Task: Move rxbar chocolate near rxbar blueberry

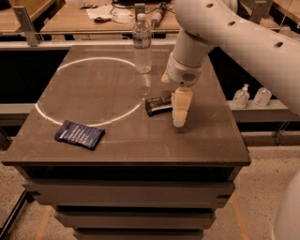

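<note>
The rxbar chocolate, a flat black-wrapped bar, lies on the dark table right of the middle. The rxbar blueberry, a dark blue bar with pale lettering, lies near the table's front left. My gripper hangs from the white arm, its pale fingers pointing down at the table just right of the chocolate bar and partly covering the bar's right end. It holds nothing that I can see.
A clear water bottle stands upright at the back middle of the table. A bright ring of light lies across the table's left half. Small white bottles stand on a ledge to the right. A cluttered desk is behind.
</note>
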Controlling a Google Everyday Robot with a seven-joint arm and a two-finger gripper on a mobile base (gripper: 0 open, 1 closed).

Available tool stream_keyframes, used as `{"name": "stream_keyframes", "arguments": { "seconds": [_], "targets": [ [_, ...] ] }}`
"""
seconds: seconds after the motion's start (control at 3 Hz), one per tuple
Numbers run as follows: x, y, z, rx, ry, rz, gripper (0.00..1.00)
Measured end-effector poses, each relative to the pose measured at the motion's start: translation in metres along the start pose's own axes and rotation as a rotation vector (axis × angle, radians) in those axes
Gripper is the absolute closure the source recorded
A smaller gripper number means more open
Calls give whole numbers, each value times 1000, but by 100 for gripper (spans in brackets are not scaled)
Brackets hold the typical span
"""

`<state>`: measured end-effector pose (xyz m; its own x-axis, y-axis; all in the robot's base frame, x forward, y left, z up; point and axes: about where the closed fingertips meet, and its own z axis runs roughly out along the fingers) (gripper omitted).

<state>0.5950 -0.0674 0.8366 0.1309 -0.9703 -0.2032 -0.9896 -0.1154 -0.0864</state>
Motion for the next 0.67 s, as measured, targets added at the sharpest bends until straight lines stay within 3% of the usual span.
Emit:
{"name": "stream_keyframes", "arguments": {
  "seconds": [0.33,0.67],
  "targets": [
    [-2,2,11,-42,-12,21,16],
    [-6,5,8,-67,-26,31,41]
  ]
}}
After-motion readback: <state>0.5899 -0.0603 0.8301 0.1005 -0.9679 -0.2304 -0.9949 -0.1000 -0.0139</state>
